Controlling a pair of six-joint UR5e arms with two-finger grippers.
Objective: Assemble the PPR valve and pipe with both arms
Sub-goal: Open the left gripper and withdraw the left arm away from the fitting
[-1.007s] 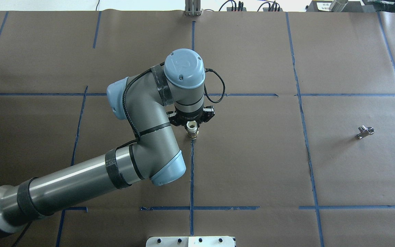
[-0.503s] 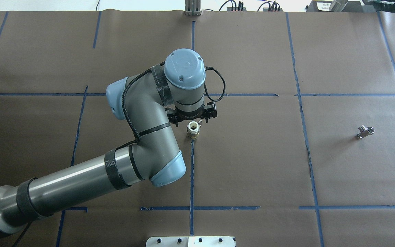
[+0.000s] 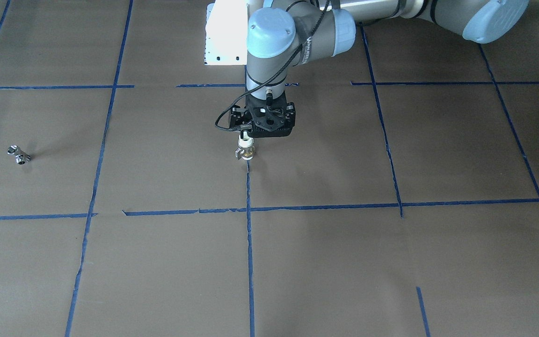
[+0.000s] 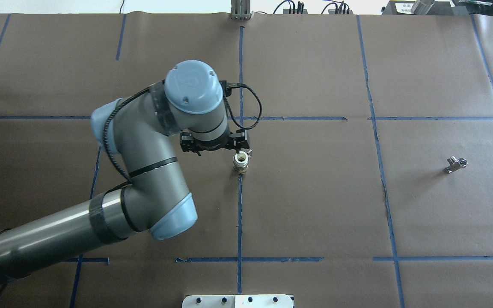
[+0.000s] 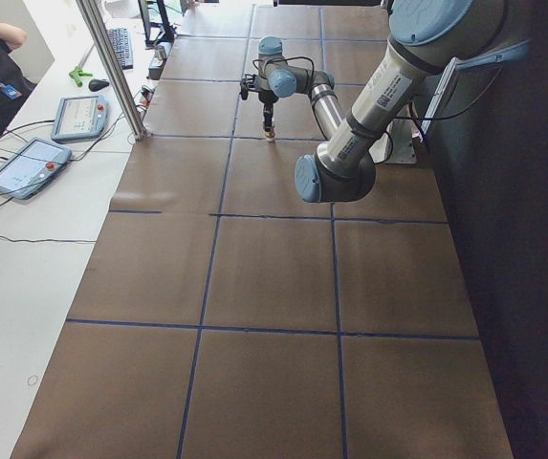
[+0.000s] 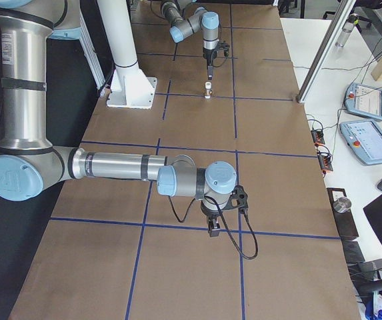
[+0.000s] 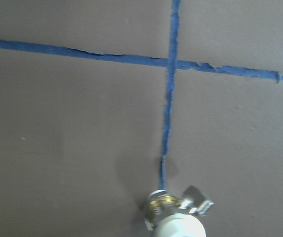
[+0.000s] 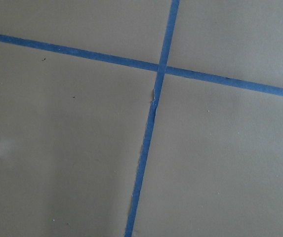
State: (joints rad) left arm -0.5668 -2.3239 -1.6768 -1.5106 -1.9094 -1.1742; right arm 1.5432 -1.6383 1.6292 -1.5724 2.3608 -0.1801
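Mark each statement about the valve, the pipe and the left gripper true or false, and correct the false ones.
1. The PPR valve stands upright on a blue tape line. True.
2. The left gripper is clamped on the valve. False: the valve stands free, with the gripper off to its side.
3. The pipe lies far from the valve, towards the robot's right. True.
4. The pipe is already fitted into the valve. False: the two parts are well apart and not joined.
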